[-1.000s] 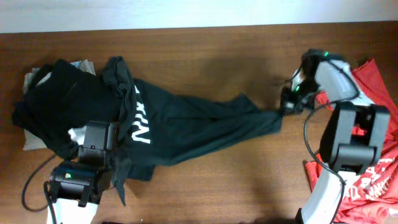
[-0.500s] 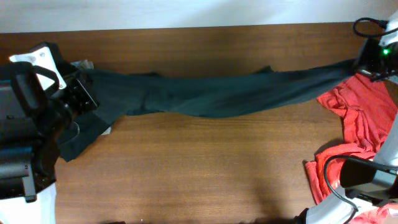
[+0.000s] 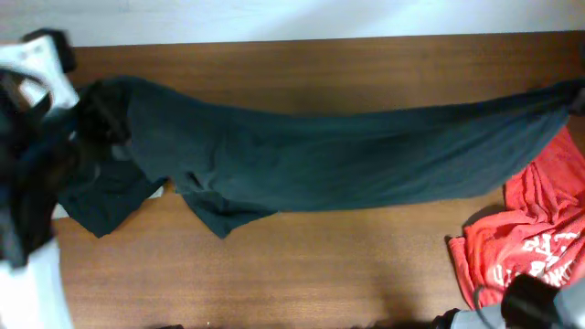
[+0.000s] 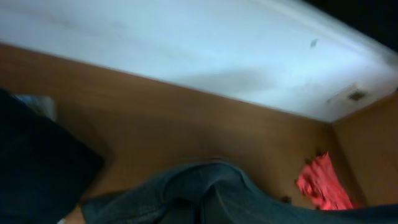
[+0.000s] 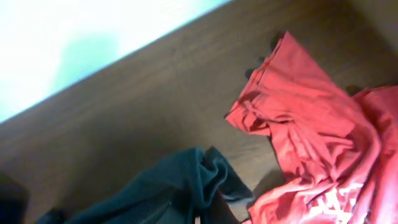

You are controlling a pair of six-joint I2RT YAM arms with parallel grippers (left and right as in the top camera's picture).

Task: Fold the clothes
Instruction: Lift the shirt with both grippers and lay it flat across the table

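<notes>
You've stretched the black shirt [image 3: 347, 155] wider between left gripper [image 3: 93, 117] and right gripper [image 3: 577, 95], both clamped on it; lay it flat next.

The brown wooden table [image 3: 302, 265] bears a crumpled red T-shirt [image 3: 539, 228] at its right.

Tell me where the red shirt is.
In the overhead view the red shirt lies crumpled at the right edge of the table, just below the right end of the stretched dark shirt.
</notes>
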